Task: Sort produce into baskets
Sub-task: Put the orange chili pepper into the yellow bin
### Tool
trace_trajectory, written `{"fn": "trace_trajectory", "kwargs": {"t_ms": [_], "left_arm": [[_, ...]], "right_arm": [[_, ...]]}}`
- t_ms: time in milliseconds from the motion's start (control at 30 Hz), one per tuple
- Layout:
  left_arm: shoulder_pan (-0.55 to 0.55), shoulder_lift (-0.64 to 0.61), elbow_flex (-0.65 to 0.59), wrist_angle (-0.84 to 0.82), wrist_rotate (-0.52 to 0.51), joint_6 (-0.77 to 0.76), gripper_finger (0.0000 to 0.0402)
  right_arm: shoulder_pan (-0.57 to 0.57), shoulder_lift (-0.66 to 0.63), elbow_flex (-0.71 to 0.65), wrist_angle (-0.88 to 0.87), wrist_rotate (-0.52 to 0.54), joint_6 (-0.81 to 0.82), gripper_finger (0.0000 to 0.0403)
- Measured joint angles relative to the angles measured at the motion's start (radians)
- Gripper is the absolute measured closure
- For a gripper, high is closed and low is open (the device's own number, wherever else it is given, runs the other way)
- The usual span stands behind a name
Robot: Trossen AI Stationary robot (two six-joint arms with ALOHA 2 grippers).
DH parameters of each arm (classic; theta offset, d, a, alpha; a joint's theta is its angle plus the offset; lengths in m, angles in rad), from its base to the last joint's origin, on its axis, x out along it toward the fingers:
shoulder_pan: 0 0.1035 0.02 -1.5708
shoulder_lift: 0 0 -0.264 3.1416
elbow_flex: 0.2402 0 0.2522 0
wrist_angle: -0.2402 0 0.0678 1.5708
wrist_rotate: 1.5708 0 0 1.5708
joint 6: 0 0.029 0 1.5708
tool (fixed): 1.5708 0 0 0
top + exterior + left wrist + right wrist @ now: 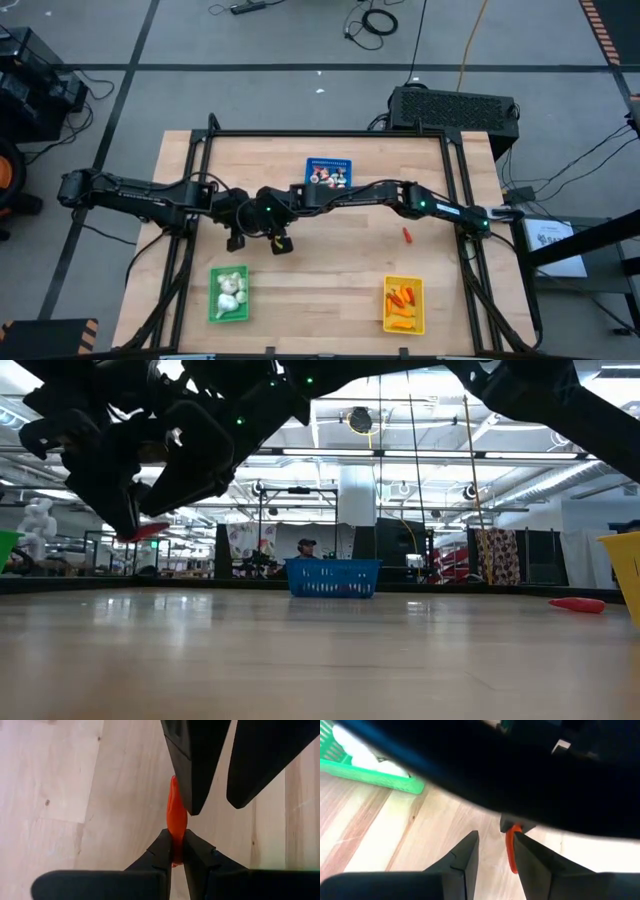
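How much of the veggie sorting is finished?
Mostly done: white bulbs fill the green basket, orange sticks the yellow basket, pieces the blue basket. The left end effector grips one red stick; another red piece waits on the table.

Orange-red stick point(176, 817); green basket point(229, 296); yellow basket point(404, 305); blue basket point(329, 172).

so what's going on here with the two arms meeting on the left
It looks like a hand-over above the left part of the table. The left claw is shut on a small orange-red toy carrot, and the right claw is open beside the same piece. The green basket holds white bulbs, the yellow basket holds orange pieces, and the blue basket has mixed ones. One red piece lies loose on the table.
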Motion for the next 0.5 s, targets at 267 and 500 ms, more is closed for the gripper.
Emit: {"fn": "trace_trajectory", "kwargs": {"t_ms": [267, 500], "left_arm": [[-0.001, 0.001, 0.000, -0.021, -0.066, -0.038, 0.0366], [0.006, 0.023, 0.004, -0.070, -0.179, -0.108, 0.0366]], "right_arm": [[-0.004, 0.000, 0.000, -0.002, 0.016, -0.024, 0.0291], [-0.018, -0.050, -0.004, -0.120, 0.030, -0.023, 0.0291]]}}
